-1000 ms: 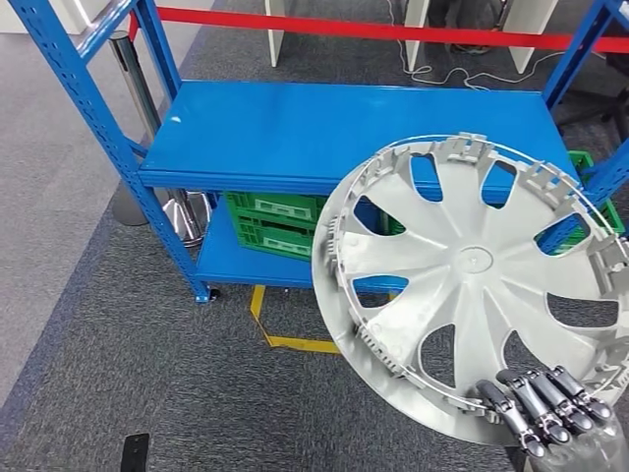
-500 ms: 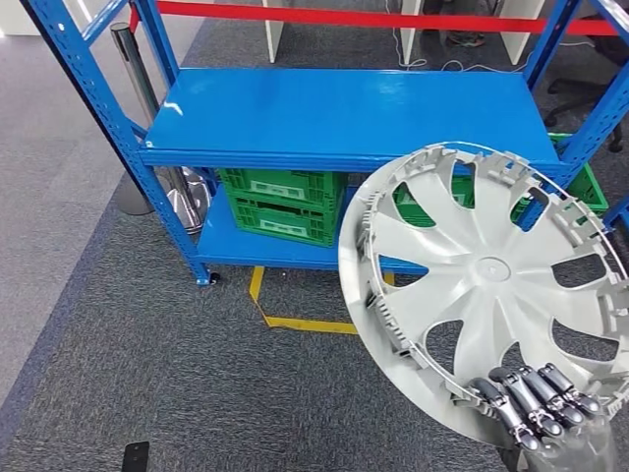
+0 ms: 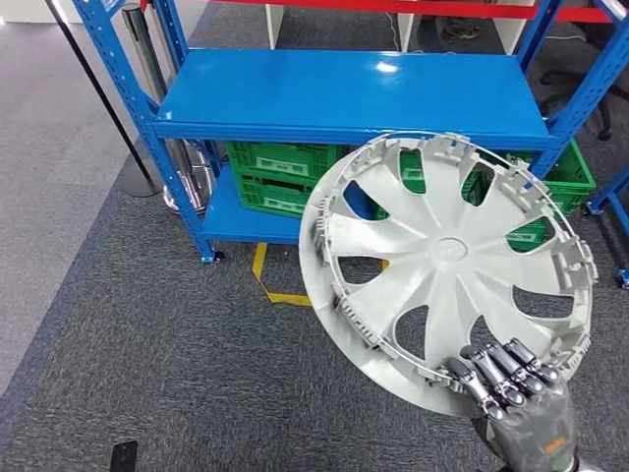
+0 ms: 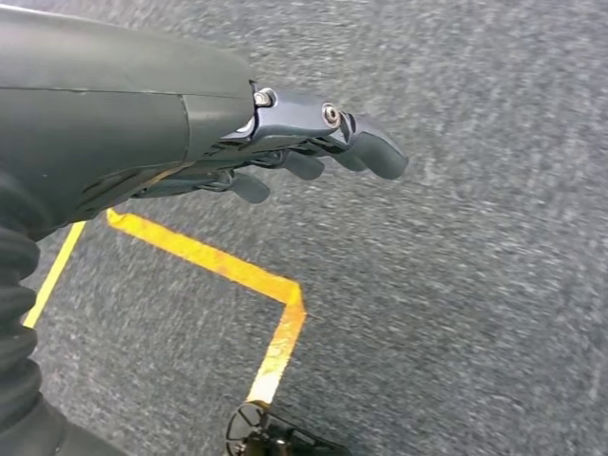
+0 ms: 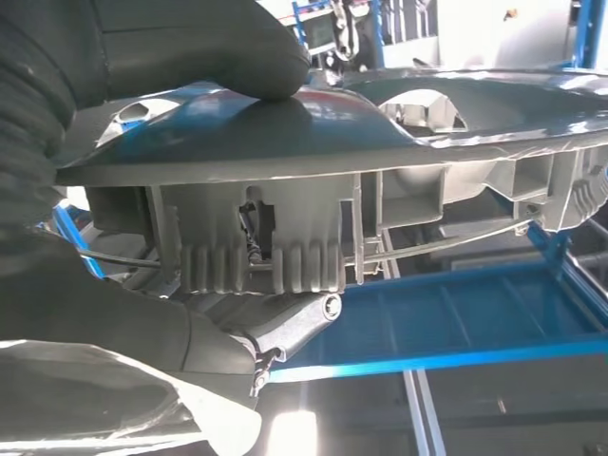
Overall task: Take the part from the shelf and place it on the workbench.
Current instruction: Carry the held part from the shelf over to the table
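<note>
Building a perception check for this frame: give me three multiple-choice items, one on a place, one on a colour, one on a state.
1. Where do the green crates sit?
A. on the shelf's top board
B. on the shelf's lower board
C. on the carpet

2. What colour is the floor tape in front of the shelf?
A. yellow
B. white
C. red

3. What is the left hand doing?
A. holding the wheel cover
B. holding nothing
C. gripping a crate

Key: B, the crates sit under the top board; A, the tape corner is yellow; B, it hangs over carpet while the right hand grips the wheel cover.
</note>
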### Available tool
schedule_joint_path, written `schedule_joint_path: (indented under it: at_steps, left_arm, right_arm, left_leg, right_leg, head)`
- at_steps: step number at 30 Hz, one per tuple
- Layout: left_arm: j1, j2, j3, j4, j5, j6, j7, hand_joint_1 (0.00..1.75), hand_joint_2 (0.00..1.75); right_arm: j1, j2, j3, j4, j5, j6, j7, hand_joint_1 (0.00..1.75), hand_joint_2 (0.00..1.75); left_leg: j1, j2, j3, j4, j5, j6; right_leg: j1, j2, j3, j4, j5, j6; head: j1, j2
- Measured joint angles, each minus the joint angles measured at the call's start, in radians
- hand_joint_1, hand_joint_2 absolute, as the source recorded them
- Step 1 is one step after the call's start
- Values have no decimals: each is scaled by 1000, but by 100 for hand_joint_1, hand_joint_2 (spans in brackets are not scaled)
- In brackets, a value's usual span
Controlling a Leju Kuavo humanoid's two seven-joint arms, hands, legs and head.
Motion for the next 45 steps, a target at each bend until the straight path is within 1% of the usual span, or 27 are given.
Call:
schedule_joint_path:
  at_steps: [2,4,5,6,8,9,10,11,13,15,16,18,20,22,24,25,26,27,28,30,32,34,36,39,41,43,45]
  left_arm:
    - [2,1,10,0,6,1,5,0,175]
    - [8,3,22,0,12,5,26,0,175]
    - [11,3,28,0,13,8,39,0,175]
    - [15,2,32,0,13,11,50,0,175]
    - [18,-3,39,0,11,17,64,0,175]
    - [19,-5,42,0,10,19,67,0,175]
    - [19,-7,44,0,9,19,68,0,175]
    - [19,-7,45,0,8,19,68,0,175]
    - [20,-8,46,0,8,19,69,0,175]
    - [20,-8,48,-1,8,19,69,0,175]
    - [20,-7,50,-1,8,19,69,0,175]
    - [21,-8,52,-1,7,16,69,0,175]
    - [23,-9,53,-1,1,6,63,0,175]
    - [24,-11,53,-2,-12,-4,56,0,175]
    - [24,-11,53,-2,-27,-8,58,0,175]
    - [25,-11,53,-2,-34,-8,62,0,175]
    - [26,-11,53,-2,-38,-9,65,0,175]
    - [27,-11,53,-2,-41,-12,65,0,175]
    - [28,-11,53,-3,-43,-17,60,0,175]
    - [25,-11,53,-4,-46,-29,48,0,175]
    - [22,-11,53,-6,-49,-38,36,0,175]
    - [22,-10,53,-7,-54,-43,29,0,175]
    - [23,-11,53,-8,-60,-42,28,0,175]
    - [23,-15,53,-9,-75,-28,37,0,175]
    - [24,-17,53,-9,-82,-18,47,0,175]
    - [27,-18,53,-9,-87,-13,53,0,175]
    - [26,-18,53,-9,-89,-9,54,0,175]
  right_arm:
    - [-34,13,10,23,-13,5,-15,175,175]
    - [-73,28,24,51,-29,18,-34,175,175]
    - [-96,36,33,67,-35,30,-42,175,175]
    - [-122,45,41,83,-39,45,-47,175,175]
    - [-168,60,54,115,-43,77,-51,175,175]
    - [-186,66,60,129,-43,89,-51,175,175]
    - [-199,71,64,142,-43,95,-51,175,175]
    - [-210,74,68,152,-43,99,-51,175,175]
    - [-224,78,74,167,-43,100,-51,175,175]
    - [-231,80,79,177,-44,101,-50,175,175]
    - [-234,81,81,181,-43,101,-49,175,175]
    - [-238,82,85,188,-37,101,-42,175,175]
    - [-239,82,88,191,-24,101,-27,175,175]
    - [-237,82,89,192,-8,102,-11,175,175]
    - [-230,82,87,191,7,103,3,175,175]
    - [-224,81,85,190,12,103,8,175,175]
    - [-216,79,82,188,16,103,13,175,175]
    - [-208,77,80,185,19,103,17,175,175]
    - [-200,74,78,181,22,103,20,175,175]
    - [-185,66,72,171,28,103,24,175,175]
    - [-170,61,66,161,33,102,28,175,175]
    - [-152,58,62,150,42,101,33,175,175]
    - [-136,57,60,140,54,101,38,175,175]
    - [-112,57,54,131,72,99,48,175,175]
    - [-103,57,54,131,78,98,50,175,175]
    - [-101,57,54,131,80,98,50,175,175]
    - [-101,57,54,131,80,97,50,175,175]
  left_leg:
    - [-2,-2,-17,12,20,-8]
    - [1,-4,-27,15,25,-18]
    - [3,-6,-33,28,3,-25]
    - [5,-8,-42,60,-38,-32]
    - [9,-11,-64,176,-145,-42]
    - [10,-11,-71,239,-178,-44]
    - [11,-11,-70,283,-188,-44]
    - [11,-11,-58,298,-177,-42]
    - [9,-13,16,218,-128,-29]
    - [2,-17,113,71,-112,-7]
    - [-2,-19,143,19,-116,1]
    - [-5,-19,155,-23,-119,6]
    - [-1,-20,150,-38,-103,10]
    - [3,-22,140,-46,-86,14]
    - [3,-29,122,-42,-75,17]
    - [3,-34,113,-38,-71,16]
    - [4,-41,105,-34,-67,15]
    - [4,-49,98,-28,-65,13]
    - [5,-57,91,-20,-64,11]
    - [5,-74,72,0,-63,6]
    - [5,-92,51,16,-58,-3]
    - [7,-111,39,22,-53,-13]
    - [6,-93,22,54,-78,-25]
    - [14,-36,-47,224,-171,-46]
    - [22,-26,-69,297,-190,-54]
    - [27,-14,-23,222,-139,-55]
    - [20,32,49,85,-88,-50]
  right_leg:
    - [5,1,39,-77,-31,-12]
    - [5,-1,17,-75,-22,-32]
    - [4,-2,6,-73,-13,-42]
    - [3,-2,-5,-73,-2,-50]
    - [4,-2,-26,-71,22,-59]
    - [5,-3,-39,-69,34,-60]
    - [7,-4,-53,-66,46,-59]
    - [9,-6,-71,-62,57,-59]
    - [13,-7,-101,-57,76,-58]
    - [16,-8,-122,-55,92,-54]
    - [16,-10,-128,-55,100,-50]
    - [13,-12,-138,-59,115,-37]
    - [12,-11,-151,-51,108,-26]
    - [11,-6,-185,23,49,-19]
    - [10,-2,-230,155,-23,-14]
    - [10,-1,-242,200,-39,-12]
    - [10,-1,-236,210,-38,-11]
    - [9,1,-210,181,-20,-10]
    - [7,10,-168,117,7,-9]
    - [1,54,-93,-4,35,-10]
    - [-1,78,-72,-40,31,-13]
    - [-2,57,-75,-39,36,-21]
    - [-7,31,-76,-42,41,-32]
    - [-7,-12,-77,-44,42,-42]
    - [-6,-39,-78,-43,42,-42]
    - [-7,-62,-77,-43,42,-42]
    - [-5,-83,-75,-43,41,-38]
  head:
    - [-1,0]
    - [-1,0]
    - [-2,0]
    - [-3,0]
    - [-7,0]
    - [-7,0]
    - [-7,0]
    - [-7,0]
    - [-8,0]
    - [-7,0]
    - [-7,0]
    - [-7,0]
    - [-6,0]
    - [-4,0]
    - [-3,0]
    - [-3,0]
    - [-3,0]
    - [-3,0]
    - [-3,0]
    - [-4,0]
    - [-5,0]
    - [-4,0]
    - [-10,0]
    - [-22,0]
    - [-22,0]
    - [-22,0]
    - [-22,0]
